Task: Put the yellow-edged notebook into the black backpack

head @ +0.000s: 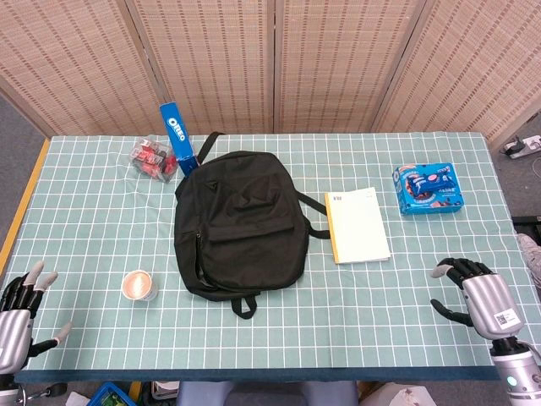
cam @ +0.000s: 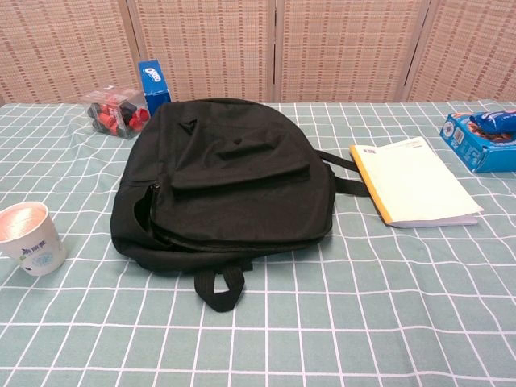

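Down at the desk's near-left corner the left hand waits released, one black backpack lies mid-desk, one yellow-edged notebook just right of it, right hand also released, so I'd widen the zip mouth before sliding the notebook in.

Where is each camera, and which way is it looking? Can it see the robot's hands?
Head view: sits high, looks steeply down on the table; shows the left hand and right hand at the near edge, fingers apart, holding nothing.
Chest view: sits low near the table's front edge, looks forward across it toward the screen; no part of the robot shows.
Both share: the black backpack, the yellow-edged notebook beside it, the cup, and the blue cookie box.
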`<state>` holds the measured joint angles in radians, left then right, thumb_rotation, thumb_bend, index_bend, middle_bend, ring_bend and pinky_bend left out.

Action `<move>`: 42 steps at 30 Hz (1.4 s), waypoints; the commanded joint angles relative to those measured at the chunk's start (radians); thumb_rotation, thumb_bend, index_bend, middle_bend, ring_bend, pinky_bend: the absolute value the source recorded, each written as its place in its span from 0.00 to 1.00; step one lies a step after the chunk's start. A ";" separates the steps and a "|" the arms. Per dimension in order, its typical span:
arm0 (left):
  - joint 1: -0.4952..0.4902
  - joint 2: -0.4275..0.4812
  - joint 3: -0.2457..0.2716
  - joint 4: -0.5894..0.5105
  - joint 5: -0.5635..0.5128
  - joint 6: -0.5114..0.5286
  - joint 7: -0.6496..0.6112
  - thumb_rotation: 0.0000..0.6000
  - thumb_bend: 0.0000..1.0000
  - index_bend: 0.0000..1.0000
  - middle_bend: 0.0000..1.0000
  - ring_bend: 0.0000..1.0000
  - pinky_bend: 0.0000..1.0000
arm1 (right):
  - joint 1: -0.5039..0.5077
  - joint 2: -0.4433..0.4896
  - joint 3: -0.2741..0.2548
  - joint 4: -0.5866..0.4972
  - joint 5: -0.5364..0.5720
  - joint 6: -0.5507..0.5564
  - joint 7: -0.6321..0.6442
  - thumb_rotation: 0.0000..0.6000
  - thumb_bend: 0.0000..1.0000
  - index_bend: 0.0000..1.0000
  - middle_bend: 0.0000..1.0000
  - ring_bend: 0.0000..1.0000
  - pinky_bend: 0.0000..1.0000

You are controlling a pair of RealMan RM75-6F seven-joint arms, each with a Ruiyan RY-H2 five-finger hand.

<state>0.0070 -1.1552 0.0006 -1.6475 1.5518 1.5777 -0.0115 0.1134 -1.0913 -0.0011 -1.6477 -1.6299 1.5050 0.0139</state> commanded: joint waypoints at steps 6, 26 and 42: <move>-0.004 0.000 0.002 0.001 0.006 -0.008 -0.012 1.00 0.24 0.16 0.00 0.01 0.00 | 0.041 -0.030 0.025 0.012 -0.013 -0.036 -0.031 1.00 0.14 0.43 0.37 0.31 0.38; 0.022 0.013 0.013 0.001 -0.006 0.008 -0.036 1.00 0.24 0.16 0.00 0.01 0.00 | 0.335 -0.397 0.124 0.384 0.109 -0.404 -0.137 1.00 0.08 0.42 0.34 0.27 0.38; 0.019 0.007 0.009 0.006 -0.021 -0.015 -0.031 1.00 0.24 0.16 0.00 0.01 0.00 | 0.388 -0.597 0.115 0.720 0.147 -0.433 -0.031 1.00 0.08 0.43 0.34 0.26 0.37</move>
<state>0.0258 -1.1483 0.0094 -1.6421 1.5311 1.5630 -0.0428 0.4983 -1.6804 0.1172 -0.9376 -1.4854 1.0730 -0.0230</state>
